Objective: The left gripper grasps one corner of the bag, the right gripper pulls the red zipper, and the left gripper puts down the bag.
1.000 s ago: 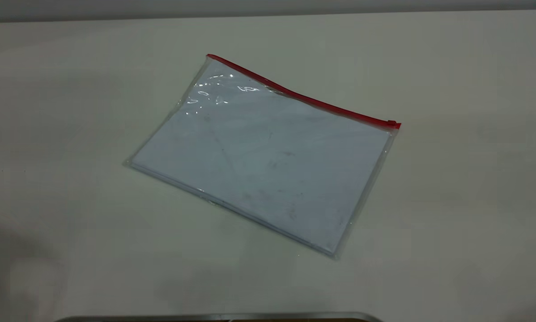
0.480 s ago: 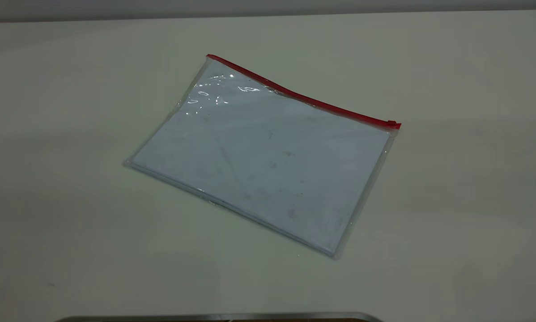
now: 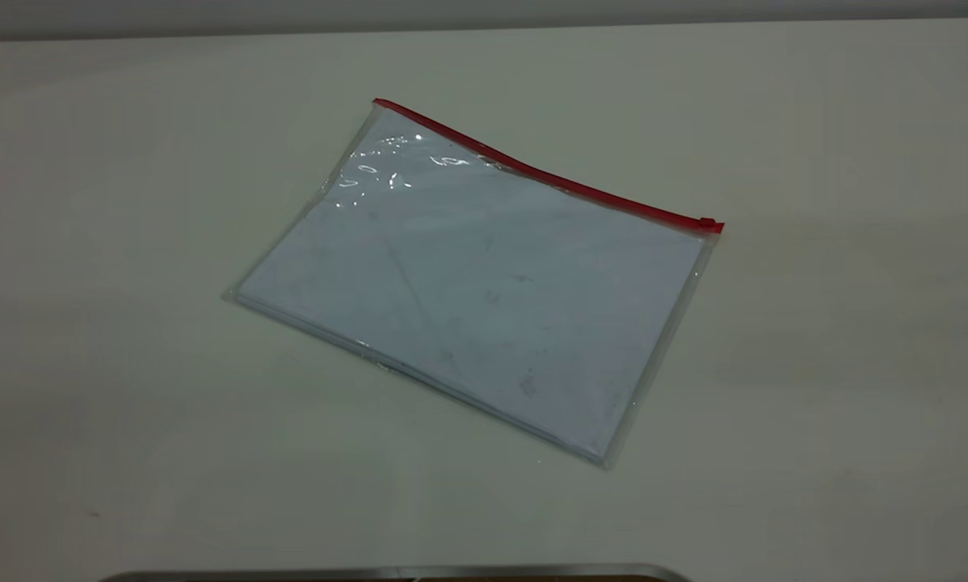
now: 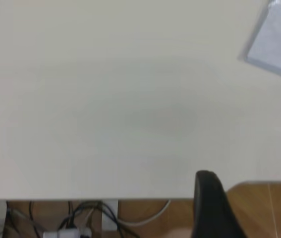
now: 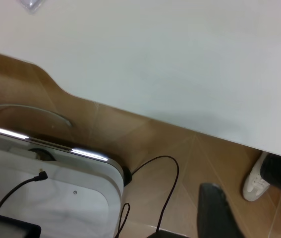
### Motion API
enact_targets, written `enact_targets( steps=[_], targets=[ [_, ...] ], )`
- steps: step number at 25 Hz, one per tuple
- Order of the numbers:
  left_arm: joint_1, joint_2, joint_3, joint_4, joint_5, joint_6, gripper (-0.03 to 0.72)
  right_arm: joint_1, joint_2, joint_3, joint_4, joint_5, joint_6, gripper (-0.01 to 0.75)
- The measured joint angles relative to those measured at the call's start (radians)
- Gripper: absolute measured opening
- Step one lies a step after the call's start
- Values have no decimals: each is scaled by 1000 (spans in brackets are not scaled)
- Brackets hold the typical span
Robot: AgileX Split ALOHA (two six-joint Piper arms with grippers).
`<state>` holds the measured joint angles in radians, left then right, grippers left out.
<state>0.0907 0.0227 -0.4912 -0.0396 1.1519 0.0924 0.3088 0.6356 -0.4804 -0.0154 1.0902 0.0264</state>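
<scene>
The bag (image 3: 476, 283), a clear pouch with white paper inside, lies flat in the middle of the table. The red zipper (image 3: 549, 176) runs along its far edge, with the slider tab (image 3: 707, 223) at the right end. Neither gripper shows in the exterior view. In the left wrist view the left gripper (image 4: 253, 213) hangs open and empty over the table's edge, far from a corner of the bag (image 4: 279, 42). In the right wrist view the right gripper (image 5: 255, 215) is open and empty, off the table above the floor, with a bag corner (image 5: 31, 5) far off.
The white table (image 3: 815, 364) bears only the bag. A cutout at its near edge shows the floor. The right wrist view shows a white device (image 5: 56, 198) with cables and a person's shoe (image 5: 255, 182) on the brown floor.
A dark shadow on the near left of the table has faded away. The bag has not moved.
</scene>
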Motion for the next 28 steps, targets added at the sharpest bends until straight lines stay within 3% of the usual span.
enact_targets(
  steps=[7, 13, 15, 22, 28],
  targets=[
    [0, -41, 4, 2, -7, -2, 465, -15, -31, 0, 3, 0, 2, 398],
    [0, -41, 5, 3, -7, -2, 465, -222, -241, 0, 15, 4, 3, 398],
    [0, -41, 5, 3, -7, -2, 465, -259, -336, 0, 15, 10, 3, 398],
    [-16, -41, 5, 3, -7, -2, 465, -271, -639, 0, 15, 31, 3, 397],
    [-84, -41, 5, 3, -7, -3, 465, -271, -652, 0, 15, 36, 3, 398]
  ],
)
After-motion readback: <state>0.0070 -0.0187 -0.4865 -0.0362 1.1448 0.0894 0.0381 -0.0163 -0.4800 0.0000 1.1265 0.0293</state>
